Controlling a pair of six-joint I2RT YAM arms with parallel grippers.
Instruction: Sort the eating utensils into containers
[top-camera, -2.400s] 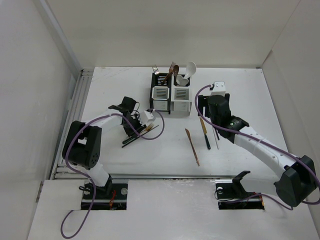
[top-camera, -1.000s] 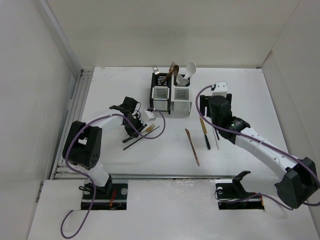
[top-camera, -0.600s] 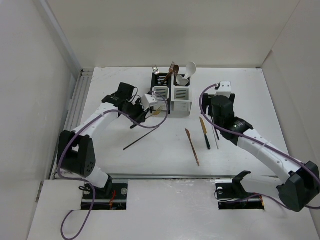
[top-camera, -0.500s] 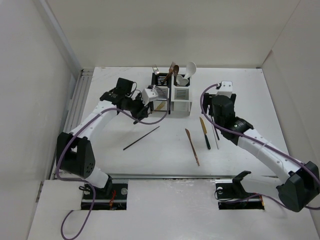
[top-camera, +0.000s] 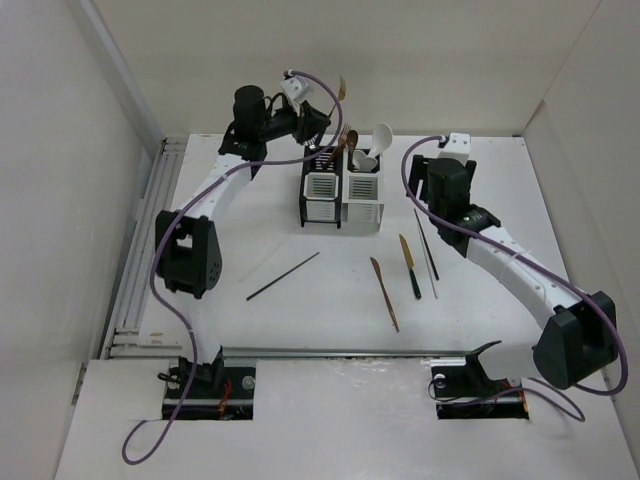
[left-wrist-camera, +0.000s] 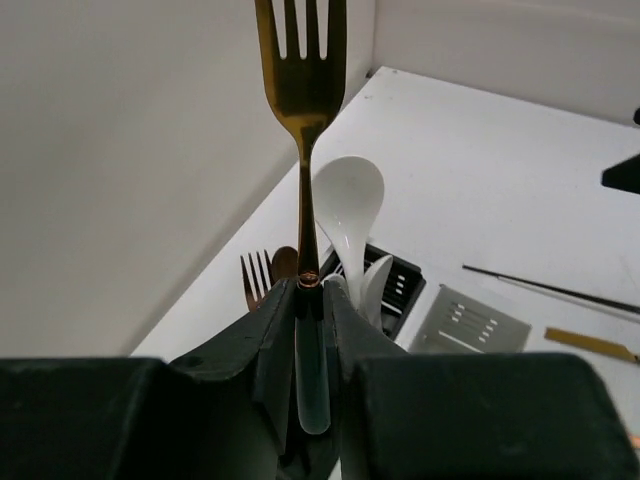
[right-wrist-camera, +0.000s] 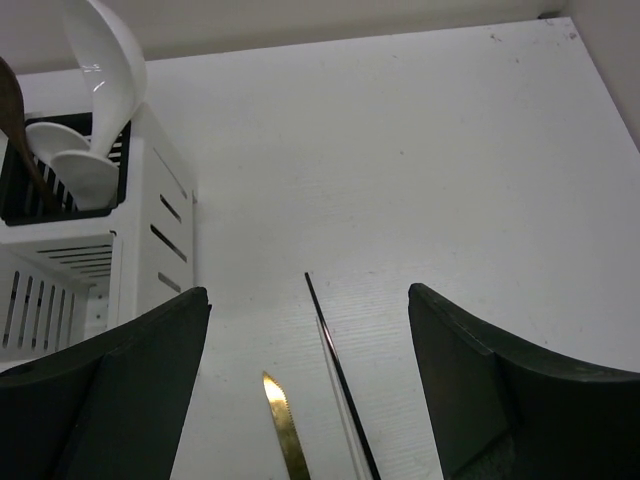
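Our left gripper (left-wrist-camera: 310, 300) is way up at the top middle of the overhead view, raised over the black holder (top-camera: 320, 188). Its fingers are pinching a copper fork (left-wrist-camera: 300, 110) by the handle, tines pointing up in the wrist view. The white holder (top-camera: 362, 195) sits touching the black one on its right, with white spoons (top-camera: 378, 142) sticking out of it. Our right gripper (right-wrist-camera: 308, 300) hangs just right of the white holder, fingers spread wide with nothing between them. Lower down on the table (top-camera: 500, 200) we've got a black chopstick (top-camera: 284, 276) left of center. A copper knife (top-camera: 385, 294), a dark-handled knife (top-camera: 410, 268) and a thin pair of chopsticks (top-camera: 428, 248) lie right of center.
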